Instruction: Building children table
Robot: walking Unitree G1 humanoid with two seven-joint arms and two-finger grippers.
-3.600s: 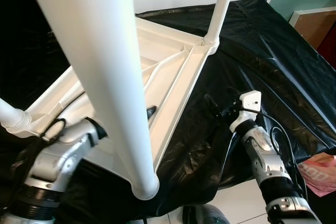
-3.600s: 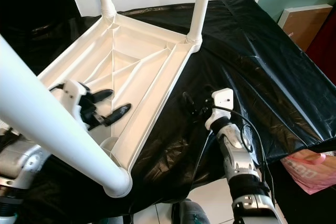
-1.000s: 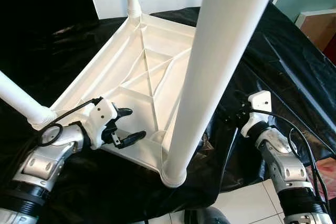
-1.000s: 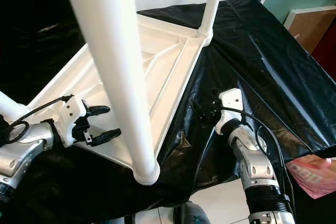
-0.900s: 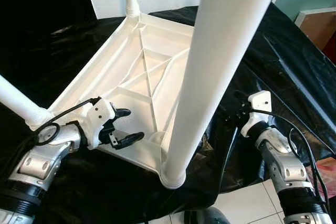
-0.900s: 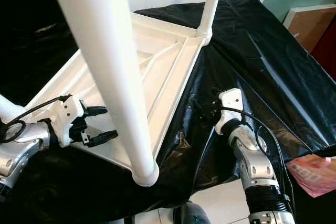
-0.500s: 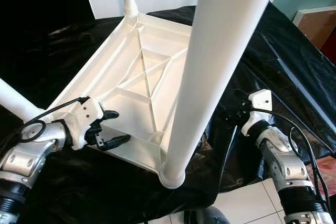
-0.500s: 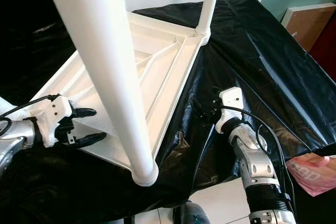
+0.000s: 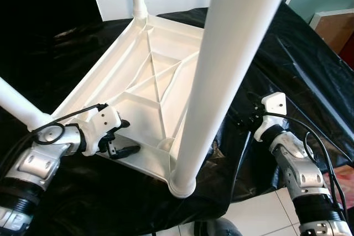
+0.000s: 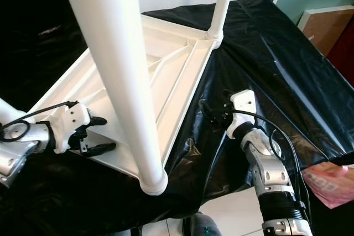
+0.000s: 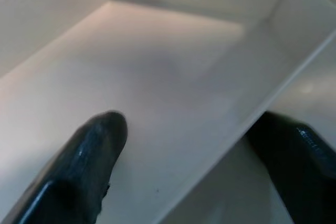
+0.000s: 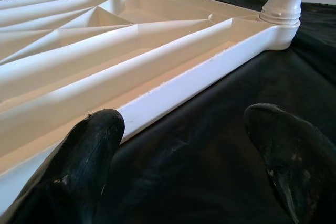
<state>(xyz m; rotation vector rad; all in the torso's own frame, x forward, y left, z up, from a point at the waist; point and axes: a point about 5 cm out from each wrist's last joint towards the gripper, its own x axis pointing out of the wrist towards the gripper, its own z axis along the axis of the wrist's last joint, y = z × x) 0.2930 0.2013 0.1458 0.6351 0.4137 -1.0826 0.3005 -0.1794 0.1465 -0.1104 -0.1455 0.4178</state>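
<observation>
The white children's table (image 9: 113, 62) lies upside down on a black plastic sheet (image 9: 287, 53), ribbed underside up and legs pointing upward. One thick leg (image 9: 221, 75) rises from the near corner close to the camera. My left gripper (image 9: 128, 136) is open at the table's near-left edge. In the left wrist view this gripper (image 11: 197, 145) has one finger inside a rib compartment (image 11: 157, 77) and the other across a rib, in the channel inside the rim. My right gripper (image 10: 213, 115) stands open over the black sheet, just right of the table's long right rim (image 12: 199, 77), touching nothing.
The sheet's front edge drops to pale floor tiles (image 9: 254, 214) between my arms. A pink bag (image 10: 332, 183) lies at the lower right. A brown cabinet (image 9: 334, 23) stands at the far right against a teal wall. Two more legs (image 10: 224, 1) rise at the table's far corners.
My left gripper drew back to the left, then came right again onto the table's near-left rim. The right gripper has hardly moved.
</observation>
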